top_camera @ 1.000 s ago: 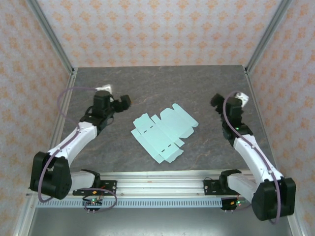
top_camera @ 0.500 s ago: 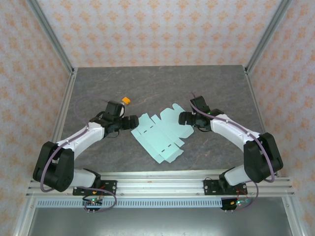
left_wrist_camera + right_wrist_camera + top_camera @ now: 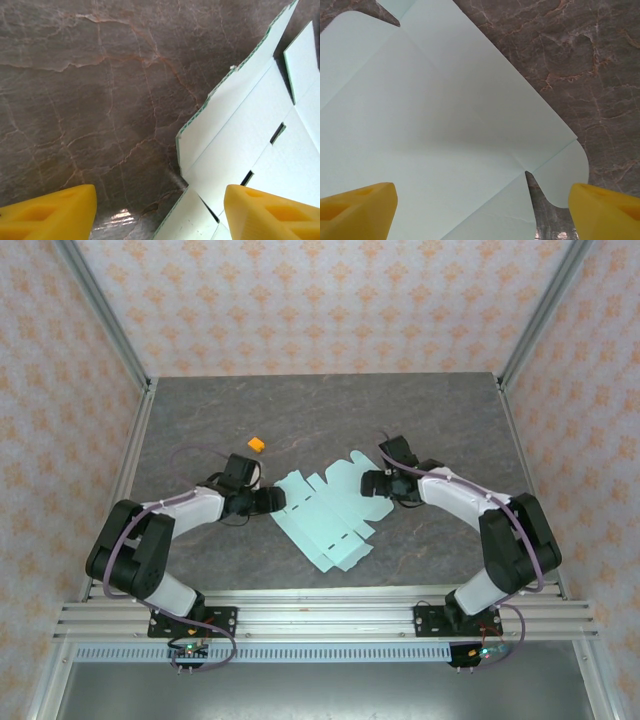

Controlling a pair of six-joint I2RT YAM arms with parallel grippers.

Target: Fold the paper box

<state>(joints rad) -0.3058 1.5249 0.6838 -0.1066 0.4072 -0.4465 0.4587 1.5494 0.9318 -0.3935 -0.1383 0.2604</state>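
- The paper box (image 3: 328,515) lies flat and unfolded, a pale mint die-cut sheet set diagonally near the middle of the counter (image 3: 430,410), between the two arms.
- It looks like thin card: light and a little springy. I'd expect it to slide on the smooth stone-patterned top if pushed from one side only, and to crease easily in the wrong place.
- The scored lines beside the slots are probably where it wants to bend. The outer flaps seem the best places to take hold: the long flap on the left edge and the rounded tab on the right.
- The left tool (image 3: 272,502) sits low at the sheet's left edge, spread wide and holding nothing, with one finger (image 3: 270,212) above card and the other above bare stone.
- The right tool (image 3: 372,483) hangs over the right-hand panel, open even wider and empty.
- A tiny orange block (image 3: 257,445) lies just behind the left tool, apart from the sheet.
- There is open room on every side of the sheet, and the frame posts and patterned walls stand well off.
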